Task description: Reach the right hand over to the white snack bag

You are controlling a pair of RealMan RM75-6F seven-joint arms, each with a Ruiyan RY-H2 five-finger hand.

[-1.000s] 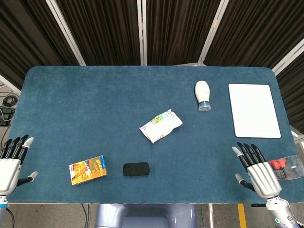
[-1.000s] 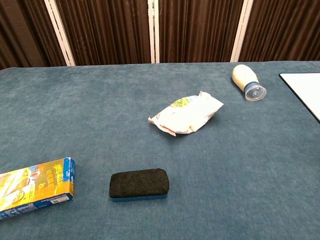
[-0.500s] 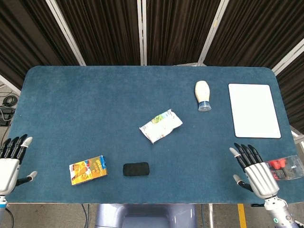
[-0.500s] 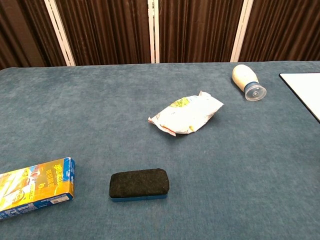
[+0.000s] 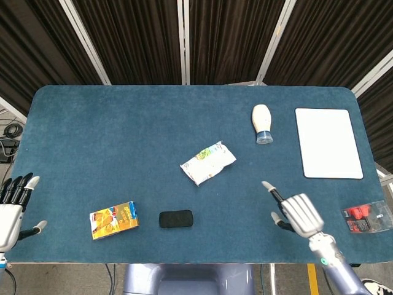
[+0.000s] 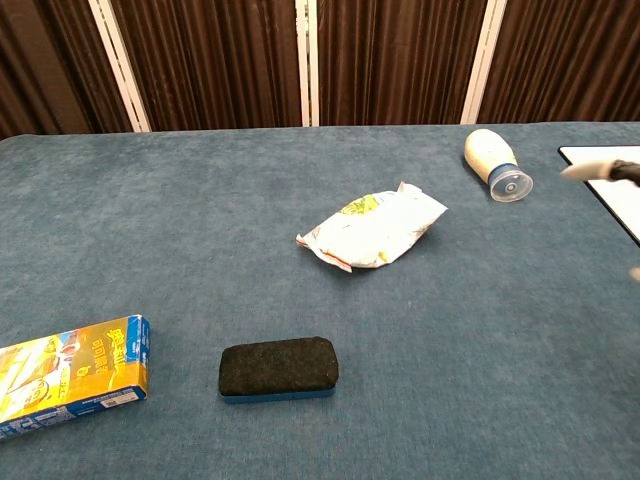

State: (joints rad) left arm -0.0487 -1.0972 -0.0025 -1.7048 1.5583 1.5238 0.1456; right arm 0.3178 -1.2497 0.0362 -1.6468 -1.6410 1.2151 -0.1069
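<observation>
Dark curtains backed the blue worktop (image 5: 123,135), its items spread well apart, likely so each could be reached alone. At the right edge lay a white pad (image 5: 328,142). The bag (image 5: 208,163) lay flat near centre. From the right robot hand (image 5: 296,212), empty with fingers apart, the bag sat at about 10 o'clock, well apart.

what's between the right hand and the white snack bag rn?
Nothing: in the head view only bare blue table separates the right hand from the white snack bag. The black eraser lies off that line, toward the left.
</observation>
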